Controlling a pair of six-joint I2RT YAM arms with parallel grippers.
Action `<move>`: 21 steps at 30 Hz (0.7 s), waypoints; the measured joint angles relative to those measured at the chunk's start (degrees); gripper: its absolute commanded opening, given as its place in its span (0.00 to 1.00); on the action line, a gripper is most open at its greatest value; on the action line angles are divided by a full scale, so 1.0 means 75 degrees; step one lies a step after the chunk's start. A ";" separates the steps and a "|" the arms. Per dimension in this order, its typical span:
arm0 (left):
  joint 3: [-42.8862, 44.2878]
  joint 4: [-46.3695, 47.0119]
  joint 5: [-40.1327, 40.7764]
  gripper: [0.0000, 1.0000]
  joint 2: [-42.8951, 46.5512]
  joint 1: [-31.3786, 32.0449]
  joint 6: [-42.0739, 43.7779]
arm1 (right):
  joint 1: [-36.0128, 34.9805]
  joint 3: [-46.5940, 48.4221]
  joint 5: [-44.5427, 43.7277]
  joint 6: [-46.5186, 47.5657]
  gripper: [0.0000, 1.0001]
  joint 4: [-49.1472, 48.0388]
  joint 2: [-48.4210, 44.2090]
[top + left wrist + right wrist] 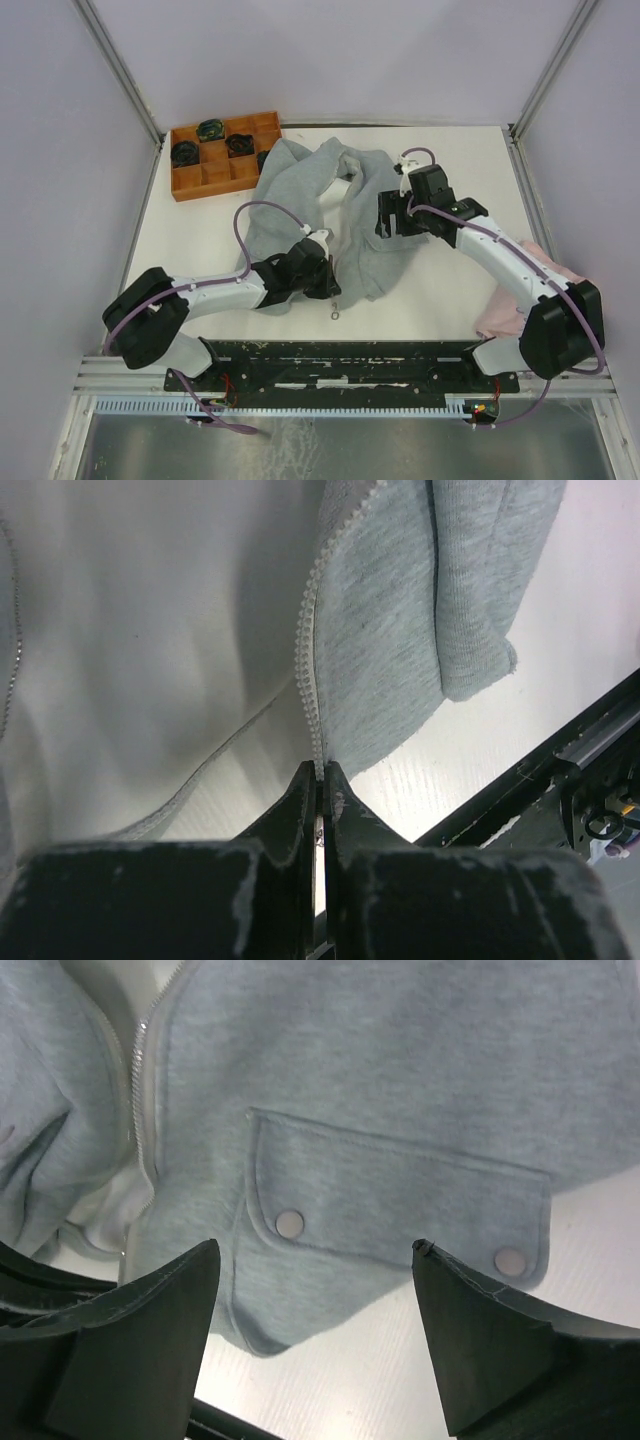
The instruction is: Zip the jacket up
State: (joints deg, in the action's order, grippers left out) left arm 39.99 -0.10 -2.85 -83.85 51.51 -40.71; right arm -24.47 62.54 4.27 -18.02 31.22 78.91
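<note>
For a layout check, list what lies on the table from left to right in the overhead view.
orange tray → grey jacket → pink cloth

White table [440, 295] carries jacket [290, 190], orange tray [200, 190], pink cloth [500, 315].

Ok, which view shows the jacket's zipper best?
Left wrist: the zipper teeth run close-up down into the shut left gripper. Right wrist shows another stretch at its edge; top external shows the jacket, teeth too small.
</note>
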 measured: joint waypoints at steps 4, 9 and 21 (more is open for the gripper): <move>0.0000 -0.0099 0.0178 0.29 0.0032 0.0000 -0.0003 | -0.0035 0.0344 -0.0026 0.0009 0.85 -0.0195 0.0562; 0.0015 -0.0854 0.0737 0.50 0.0691 -0.0006 0.0009 | -0.0122 0.0557 0.0111 -0.0029 0.86 -0.0373 0.1591; 0.0038 -0.2087 0.1769 0.63 0.1859 -0.1559 0.0265 | -0.0090 0.1314 -0.0038 -0.0058 0.86 -0.0271 0.3762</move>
State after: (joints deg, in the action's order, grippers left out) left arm 40.27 -15.75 10.41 -69.91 39.81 -38.72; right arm -25.15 72.40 3.99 -18.46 29.19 107.13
